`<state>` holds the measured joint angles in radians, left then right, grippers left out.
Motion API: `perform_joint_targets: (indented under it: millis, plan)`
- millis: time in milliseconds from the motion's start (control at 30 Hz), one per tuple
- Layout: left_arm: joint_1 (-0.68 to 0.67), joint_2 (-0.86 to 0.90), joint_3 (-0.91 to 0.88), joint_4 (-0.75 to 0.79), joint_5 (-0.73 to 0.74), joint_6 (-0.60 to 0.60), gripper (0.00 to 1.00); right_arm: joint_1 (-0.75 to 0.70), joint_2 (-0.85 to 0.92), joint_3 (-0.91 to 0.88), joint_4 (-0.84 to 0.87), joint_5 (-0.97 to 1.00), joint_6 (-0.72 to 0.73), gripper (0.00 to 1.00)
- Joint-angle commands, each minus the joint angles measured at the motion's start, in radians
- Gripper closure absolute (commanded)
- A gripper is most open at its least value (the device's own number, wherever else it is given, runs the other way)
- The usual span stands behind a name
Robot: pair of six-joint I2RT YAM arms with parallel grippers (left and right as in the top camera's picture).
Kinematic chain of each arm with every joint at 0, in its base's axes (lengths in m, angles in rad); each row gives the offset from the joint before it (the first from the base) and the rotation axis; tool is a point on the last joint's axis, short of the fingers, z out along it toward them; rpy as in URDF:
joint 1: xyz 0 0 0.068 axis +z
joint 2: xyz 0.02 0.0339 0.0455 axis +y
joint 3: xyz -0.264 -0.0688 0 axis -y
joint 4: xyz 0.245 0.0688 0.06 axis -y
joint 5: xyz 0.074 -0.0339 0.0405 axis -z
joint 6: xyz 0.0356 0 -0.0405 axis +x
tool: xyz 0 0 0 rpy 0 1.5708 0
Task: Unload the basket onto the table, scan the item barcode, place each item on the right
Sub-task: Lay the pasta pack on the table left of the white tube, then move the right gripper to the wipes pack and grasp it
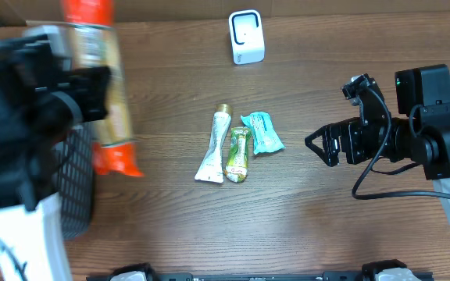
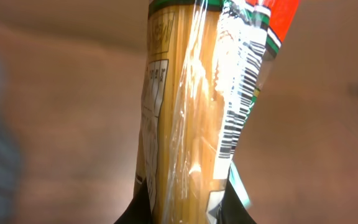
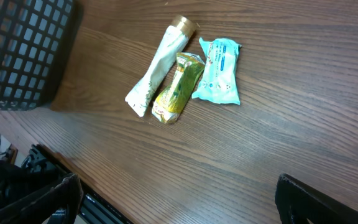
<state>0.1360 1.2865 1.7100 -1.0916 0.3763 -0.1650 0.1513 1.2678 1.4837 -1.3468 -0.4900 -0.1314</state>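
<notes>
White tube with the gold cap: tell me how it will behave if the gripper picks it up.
The white tube looks flattened and creased, so probably soft and light. It lies flat, unlikely to roll. Its glossy skin may be slippery.

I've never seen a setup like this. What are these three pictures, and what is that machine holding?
Two robot arms work at a wooden table. One picture looks down from above; the other two come from cameras on each wrist. The left arm's fingers are shut on a spaghetti packet, its barcode facing the left wrist camera. The right gripper is open and empty. On the table lie a white tube, a green-yellow sachet and a teal wipes pack. A white scanner stands at the far edge, a black basket at the left.
</notes>
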Motion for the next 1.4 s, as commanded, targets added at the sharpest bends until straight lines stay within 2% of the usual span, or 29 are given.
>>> perform_joint_targets:
  millis: [0, 67, 200, 400, 433, 467, 500, 533, 567, 600, 733, 967, 1067, 1367]
  plan:
    - [-0.130, 0.102, -0.105, -0.020, -0.091, -0.069, 0.96, 0.002, -0.007, 0.007, 0.003, 0.000, -0.004, 0.00]
    - [-0.193, 0.166, -0.177, -0.027, -0.195, -0.136, 0.96, 0.002, -0.007, 0.007, 0.003, 0.000, -0.005, 0.00]
    - [-0.272, 0.288, -0.285, 0.023, -0.307, -0.209, 0.96, 0.002, -0.007, 0.007, 0.003, 0.000, -0.005, 0.00]
    - [-0.335, 0.436, -0.362, 0.139, -0.332, -0.236, 0.96, 0.002, -0.007, 0.007, 0.003, 0.000, -0.004, 0.00]
    - [-0.343, 0.456, -0.362, 0.153, -0.333, -0.236, 0.91, 0.002, -0.007, 0.007, 0.003, 0.000, -0.004, 0.00]
    - [-0.349, 0.470, -0.362, 0.164, -0.333, -0.236, 0.82, 0.002, -0.007, 0.007, 0.003, 0.000, -0.005, 0.00]
    - [-0.352, 0.476, -0.362, 0.172, -0.333, -0.236, 0.64, 0.002, -0.007, 0.007, 0.003, 0.000, -0.005, 0.00]
    - [-0.352, 0.478, -0.360, 0.185, -0.335, -0.236, 0.35, 0.002, -0.007, 0.007, 0.003, 0.000, -0.004, 0.00]
    - [-0.351, 0.475, -0.352, 0.185, -0.336, -0.236, 0.20, 0.002, -0.007, 0.007, 0.003, 0.000, -0.005, 0.00]
    - [-0.349, 0.471, -0.340, 0.183, -0.336, -0.235, 0.00, 0.002, -0.007, 0.007, 0.003, 0.000, -0.004, 0.00]
    - [-0.335, 0.452, -0.236, 0.116, -0.336, -0.222, 0.00, 0.002, -0.007, 0.007, 0.003, 0.000, -0.004, 0.00]
    - [-0.357, 0.366, 0.077, -0.105, -0.333, -0.176, 0.00, 0.002, -0.007, 0.007, 0.003, 0.000, -0.004, 0.00]
    - [-0.362, 0.286, 0.125, -0.161, -0.323, -0.172, 0.00, 0.002, -0.007, 0.007, 0.003, 0.000, -0.005, 0.00]
    - [-0.360, 0.145, 0.126, -0.317, -0.324, -0.172, 0.00, 0.002, -0.007, 0.007, 0.003, -0.001, -0.004, 0.00]
